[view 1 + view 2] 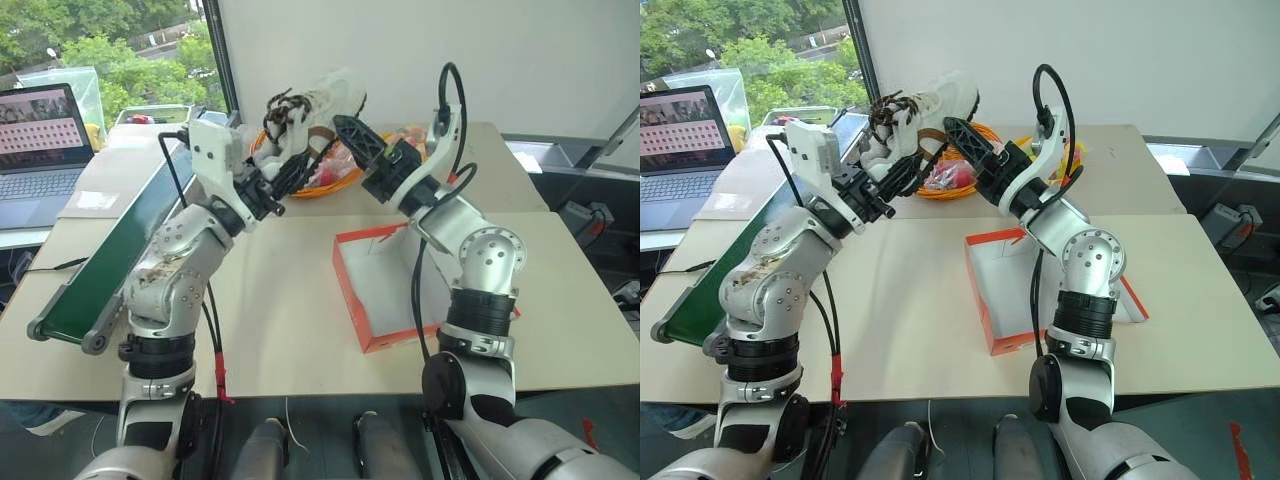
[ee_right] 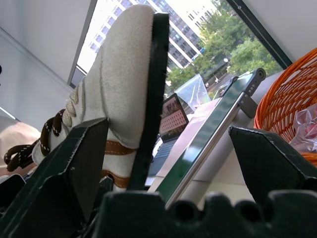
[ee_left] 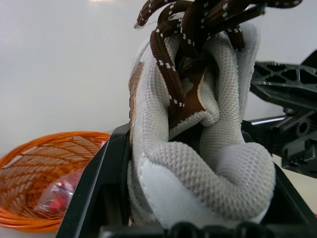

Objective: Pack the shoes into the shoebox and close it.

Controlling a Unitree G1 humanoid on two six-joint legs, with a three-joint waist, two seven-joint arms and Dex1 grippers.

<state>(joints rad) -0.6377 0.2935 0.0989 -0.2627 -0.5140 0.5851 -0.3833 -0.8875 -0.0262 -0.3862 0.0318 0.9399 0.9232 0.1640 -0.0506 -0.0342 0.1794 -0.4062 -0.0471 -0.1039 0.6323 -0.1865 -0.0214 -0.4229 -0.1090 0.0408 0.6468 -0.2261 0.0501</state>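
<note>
Head stereo pair looks down over table point(image 1: 280, 320); wrist cameras sit close behind one sneaker point(image 3: 198, 163)

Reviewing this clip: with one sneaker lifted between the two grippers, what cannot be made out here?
- Second shoe: I cannot find it; the right arm covers part of the shoebox in both eye views.
- Shoebox lid: not seen in any view.
- Basket contents: cut off by the left wrist view's edge and blocked by the shoe.
- Right gripper: whether its spread fingers touch the shoe is unclear.
- Left gripper clamps the shoe, hiding its heel.
</note>
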